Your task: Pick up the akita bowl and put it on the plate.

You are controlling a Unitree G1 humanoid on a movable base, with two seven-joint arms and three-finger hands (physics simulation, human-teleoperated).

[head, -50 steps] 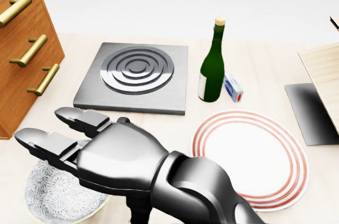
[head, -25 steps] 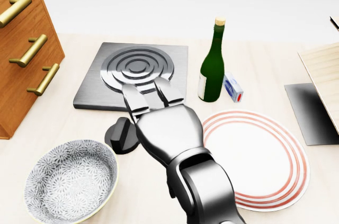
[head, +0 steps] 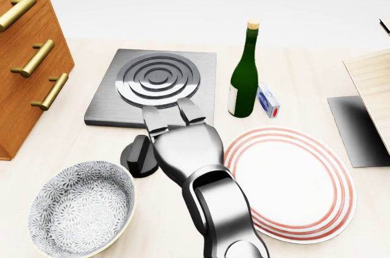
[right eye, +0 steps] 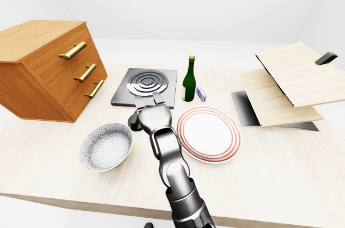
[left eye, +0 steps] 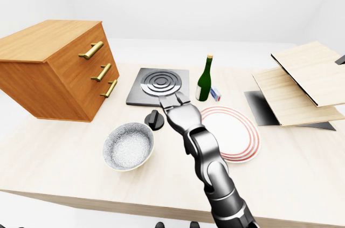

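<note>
The akita bowl (head: 82,209), white with a fine grey pattern, stands upright at the lower left of the head view with nothing in it. The plate (head: 292,185), white with red rings, lies at the lower right. Between them my right hand (head: 167,125) reaches up from the bottom edge. It is open, its fingers (head: 190,111) stretched flat towards the stove plate and touching neither bowl nor plate. A dark stubby piece (head: 140,155) sits at the hand's left side; it is a separate black knob on the table, not the thumb. My left hand does not show.
A square grey stove plate (head: 122,102) with rings lies above the hand. A green wine bottle (head: 244,78) and a small box (head: 268,100) stand above the plate. A wooden drawer cabinet (left eye: 59,69) stands at the left, stacked wooden boards (left eye: 302,82) at the right.
My right hand has swung away from above the bowl, rightward and up, leaving the bowl uncovered. In the last half second it shifted only slightly. The bowl and plate have not moved.
</note>
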